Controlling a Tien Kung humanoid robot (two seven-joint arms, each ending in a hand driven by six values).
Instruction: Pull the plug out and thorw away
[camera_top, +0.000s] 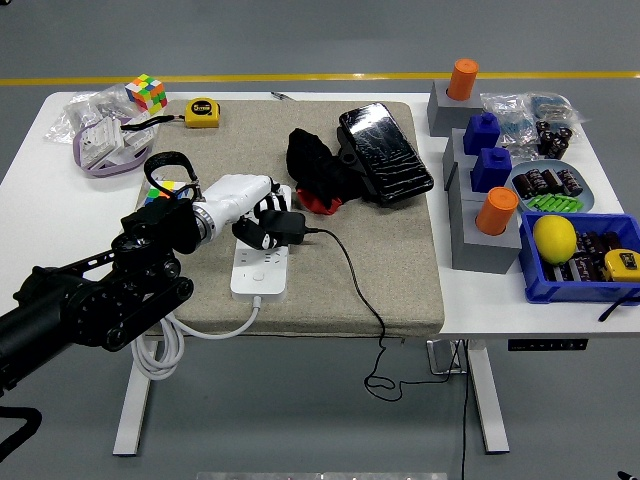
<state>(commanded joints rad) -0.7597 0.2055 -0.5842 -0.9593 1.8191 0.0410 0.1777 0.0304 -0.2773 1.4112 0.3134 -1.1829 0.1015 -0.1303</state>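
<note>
The left hand (255, 212) reaches in from the left over the upper end of the white power strip (262, 262), which lies lengthwise on the grey mat (390, 250) covering the middle of the bench (30, 170). Its fingers (268, 210) are curled around the black plug (283, 228), grasping it from the left and from above. The plug sits at the upper end of the power strip, directly under and just right of the hand, tilted rather than flat; whether its pins are seated in the strip cannot be told from this view. A black cable (350, 270) runs from the right side of the plug, across the mat to the right of the power strip, and drops over the near edge of the bench. A white cord (215, 333) leaves the near end of the power strip and curves off to its left.

Beyond the power strip, toward the far side of the mat, lie a black and red bundle (315, 175) and a dark flat case (385, 152) to its right. Far left of the power strip sit a colour cube (146, 92) and a yellow tape measure (203, 111). Well to the right of the power strip stands a blue bin (560, 285) holding a lemon (554, 238).
</note>
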